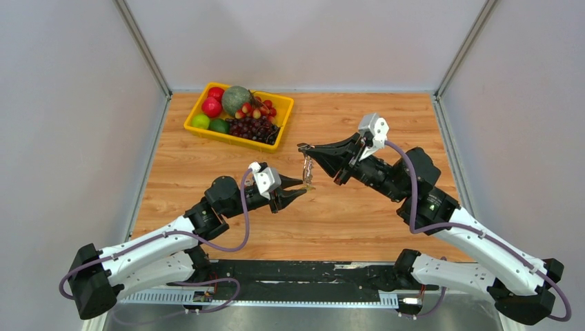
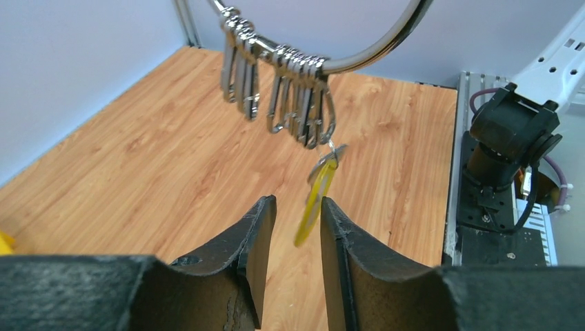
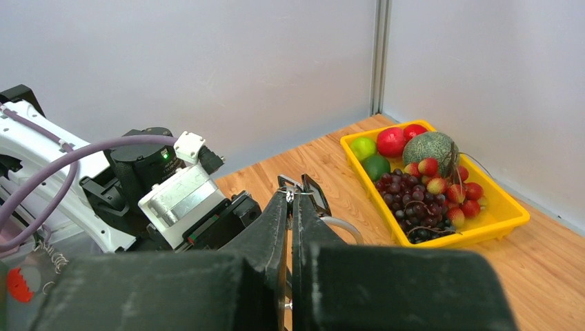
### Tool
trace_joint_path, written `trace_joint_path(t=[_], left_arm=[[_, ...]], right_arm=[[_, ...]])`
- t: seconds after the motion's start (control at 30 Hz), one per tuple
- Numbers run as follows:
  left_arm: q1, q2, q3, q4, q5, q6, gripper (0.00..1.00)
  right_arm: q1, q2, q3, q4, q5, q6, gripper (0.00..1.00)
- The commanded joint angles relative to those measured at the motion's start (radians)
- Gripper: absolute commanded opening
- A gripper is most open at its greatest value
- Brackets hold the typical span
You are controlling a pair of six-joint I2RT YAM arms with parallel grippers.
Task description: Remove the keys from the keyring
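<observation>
Between jaws of left pincer point(image 2: 298, 203), part open: yellow key point(image 2: 318, 192) | right pincer point(image 3: 290, 200) clamped on keyring point(image 2: 348, 62)

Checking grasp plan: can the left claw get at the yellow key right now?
Likely yes. The yellow key hangs free below the keyring, its tip between the left claw's parted fingers, nothing blocking. The right claw holds the keyring off the table.
</observation>
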Motion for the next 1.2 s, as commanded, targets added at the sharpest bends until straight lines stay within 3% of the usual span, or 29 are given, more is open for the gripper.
trace_joint_path(t=[0.0, 0.2, 0.4, 0.9, 1.07, 1.17], left_arm=[[-0.002, -0.003, 0.016, 0.044, 0.016, -0.004, 0.39], [-0.003, 0.000, 0.013, 0.046, 0.022, -0.011, 0.39], [-0.002, 0.000, 0.009, 0.060, 0.042, -0.018, 0.55], [-0.003, 0.061, 0.038, 0.082, 0.123, -0.031, 0.55], [-0.002, 0.074, 0.041, 0.099, 0.121, -0.031, 0.48], [-0.002, 0.081, 0.049, 0.103, 0.126, -0.032, 0.34]], right_arm=[[0.005, -0.028, 0.040, 0.046, -0.005, 0.010, 0.00], [0.005, -0.028, 0.045, 0.047, -0.005, 0.012, 0.00], [0.005, -0.024, 0.049, 0.047, -0.009, 0.016, 0.00], [0.005, -0.019, 0.053, 0.048, -0.011, 0.017, 0.00], [0.005, -0.018, 0.057, 0.047, -0.019, 0.019, 0.00], [0.005, -0.018, 0.056, 0.048, -0.020, 0.020, 0.00]])
